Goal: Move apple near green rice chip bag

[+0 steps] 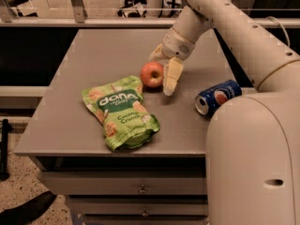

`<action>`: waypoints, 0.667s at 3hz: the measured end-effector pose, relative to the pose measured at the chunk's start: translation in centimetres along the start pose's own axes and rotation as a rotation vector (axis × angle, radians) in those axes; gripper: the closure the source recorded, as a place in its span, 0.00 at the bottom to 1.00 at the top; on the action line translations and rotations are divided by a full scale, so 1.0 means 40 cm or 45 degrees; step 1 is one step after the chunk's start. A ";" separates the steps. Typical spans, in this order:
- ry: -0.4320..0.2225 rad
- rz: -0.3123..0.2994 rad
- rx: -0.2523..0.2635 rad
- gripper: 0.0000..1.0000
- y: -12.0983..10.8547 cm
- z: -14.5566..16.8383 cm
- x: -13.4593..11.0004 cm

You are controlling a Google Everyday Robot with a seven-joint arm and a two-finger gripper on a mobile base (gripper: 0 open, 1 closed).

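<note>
Camera view: red-orange, yellow-patched apple [152,74] sits just beside the green rice chip bag [121,112], hand [161,74] spread wide around it.

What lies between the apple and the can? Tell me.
The gripper, right beside the apple, then bare table up to the can; the camera view shows it.

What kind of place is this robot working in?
Likely a lab or office workspace: a gray cabinet with drawers, a metal railing behind it, and the gripper beside an apple on top.
</note>
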State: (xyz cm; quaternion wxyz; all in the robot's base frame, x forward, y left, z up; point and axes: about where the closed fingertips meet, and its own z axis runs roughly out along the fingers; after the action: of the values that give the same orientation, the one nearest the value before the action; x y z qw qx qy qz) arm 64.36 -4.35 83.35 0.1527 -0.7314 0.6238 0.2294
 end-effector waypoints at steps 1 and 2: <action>0.000 0.002 -0.002 0.00 0.004 0.001 0.001; 0.004 0.053 0.071 0.00 -0.006 -0.044 0.039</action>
State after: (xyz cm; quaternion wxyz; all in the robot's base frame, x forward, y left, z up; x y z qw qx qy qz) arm 65.02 -6.51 84.02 0.1672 -0.7141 0.6454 0.2137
